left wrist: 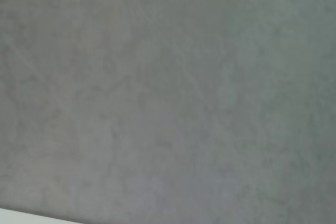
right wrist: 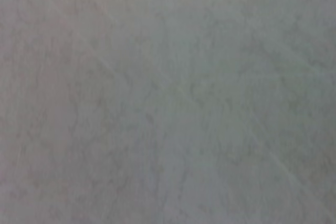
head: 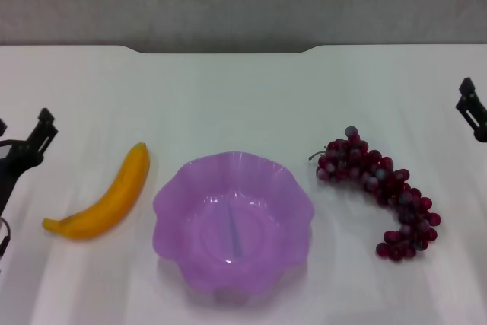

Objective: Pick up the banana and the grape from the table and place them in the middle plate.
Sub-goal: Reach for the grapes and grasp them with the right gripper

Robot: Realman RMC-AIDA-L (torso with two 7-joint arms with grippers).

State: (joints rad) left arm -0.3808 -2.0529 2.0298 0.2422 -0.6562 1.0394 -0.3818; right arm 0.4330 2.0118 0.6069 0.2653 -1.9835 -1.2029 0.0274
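In the head view the yellow banana [head: 103, 197] lies on the white table [head: 243, 97], left of the middle plate [head: 176, 202], a translucent purple bowl with a wavy rim and nothing in it. The grape [head: 377, 186], a dark red-purple bunch, lies to the right of the plate. My left gripper [head: 23, 129] hangs at the table's left edge, open, apart from the banana. At the far right edge my right gripper [head: 472, 108] is only partly in view, well clear of the grape. Both wrist views show a grey wall.
The table's far edge has a notch [head: 221, 49] with a grey wall behind it. A thin strip of white table [left wrist: 21, 216] shows in a corner of the left wrist view. White tabletop stretches behind the three objects.
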